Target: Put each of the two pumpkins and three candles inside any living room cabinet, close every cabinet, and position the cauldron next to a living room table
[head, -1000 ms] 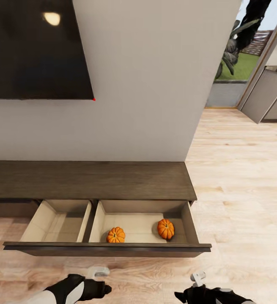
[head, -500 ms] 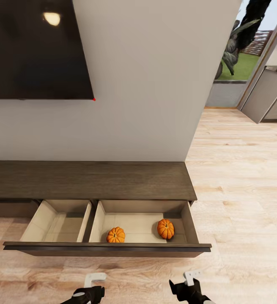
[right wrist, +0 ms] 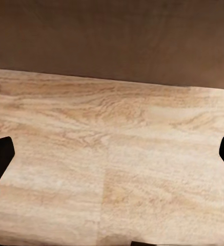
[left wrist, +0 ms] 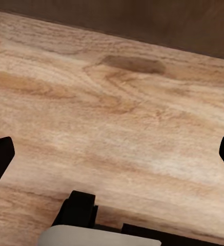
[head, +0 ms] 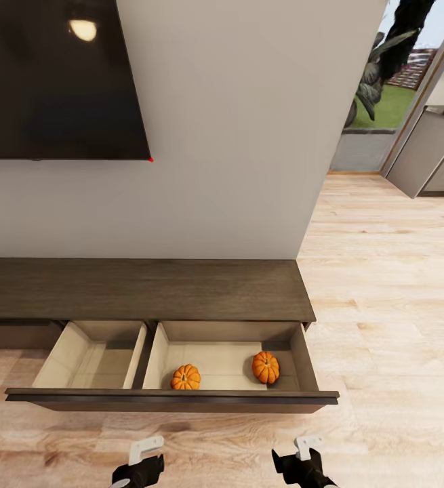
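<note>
The long dark-brown cabinet [head: 140, 288] stands against the wall with its wide drawer [head: 174, 398] pulled out. Two orange pumpkins sit in the drawer's right beige compartment, one [head: 186, 377] near the front wall, the other [head: 266, 367] by the right side. My left gripper [head: 140, 464] and right gripper [head: 303, 461] hang low over the wood floor in front of the drawer. Both are open and empty; the left wrist view [left wrist: 112, 159] and right wrist view [right wrist: 112, 159] have bare floor between the spread fingertips. The candles, cauldron and table are out of view.
The drawer's left compartment [head: 93, 356] holds nothing. A dark TV screen [head: 59, 74] hangs on the wall above the cabinet. Open wood floor [head: 384, 285] stretches to the right, toward a grey unit [head: 428, 156] and a glazed opening with a plant [head: 374, 78].
Both arms have drawn back toward the bottom edge of the head view. The left forearm has dropped out of sight and the right gripper has shifted slightly left. Drawer and pumpkins are unchanged.
</note>
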{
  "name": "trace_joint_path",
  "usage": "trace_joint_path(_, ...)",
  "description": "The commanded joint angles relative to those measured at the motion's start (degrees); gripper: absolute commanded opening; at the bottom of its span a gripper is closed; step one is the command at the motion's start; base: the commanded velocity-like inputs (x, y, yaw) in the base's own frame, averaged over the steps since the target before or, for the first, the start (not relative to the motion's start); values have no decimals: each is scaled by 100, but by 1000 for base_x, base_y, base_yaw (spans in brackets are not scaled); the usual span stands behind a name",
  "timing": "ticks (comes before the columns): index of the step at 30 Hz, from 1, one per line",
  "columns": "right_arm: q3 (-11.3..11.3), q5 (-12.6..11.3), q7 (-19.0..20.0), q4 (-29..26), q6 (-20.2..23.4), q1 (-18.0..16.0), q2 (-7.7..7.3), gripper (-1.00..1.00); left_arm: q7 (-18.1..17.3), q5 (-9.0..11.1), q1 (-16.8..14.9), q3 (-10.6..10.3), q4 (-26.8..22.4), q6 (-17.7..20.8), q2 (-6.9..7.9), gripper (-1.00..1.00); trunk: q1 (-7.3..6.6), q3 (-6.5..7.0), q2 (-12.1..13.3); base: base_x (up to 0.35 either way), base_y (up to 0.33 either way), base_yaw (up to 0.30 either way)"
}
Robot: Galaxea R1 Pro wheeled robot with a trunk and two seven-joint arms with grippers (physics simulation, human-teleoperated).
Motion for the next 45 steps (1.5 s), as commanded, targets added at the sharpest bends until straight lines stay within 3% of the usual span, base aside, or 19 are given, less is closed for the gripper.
trace_joint_path(1,-2,-2,-89,-4,2,3,22,100,5,0,0,0,-1,-2,0,100,0,0,0,0,0,0)
trace_joint_path(2,-7,3,-434,-15,6,10,66,100,56,-1,0,1,-2,-24,5,100,0,0,0,0,0,0)
trace_joint_path(5,-7,11,-936,-31,12,14,108,100,398,-5,1,2,-19,-126,17,100,0,0,0,0,0,0)
trace_joint_path(8,0,25,-1173,-45,11,16,245,100,758,-55,1,-36,-74,-789,28,100,0,0,0,0,0,0)
trace_joint_path(12,18,61,-1186,-46,-6,16,308,100,785,-69,1,-36,-74,-1074,26,100,0,0,0,97,0,0)
trace_joint_path(16,28,82,-1136,-46,-15,16,318,100,399,-73,1,-36,-24,-1147,32,100,0,0,0,156,0,0)
trace_joint_path(18,31,86,-1131,-46,-12,16,317,100,366,-73,1,-36,-18,-1150,33,100,0,0,0,29,0,0)
trace_joint_path(35,30,66,-1124,-46,-16,16,333,100,387,-56,13,-28,5,-1148,19,100,0,0,0,2,0,0)
trace_joint_path(45,13,44,-1124,-48,-15,16,283,100,399,-20,18,-1,-12,-1137,-12,100,220,-180,-401,0,0,0)
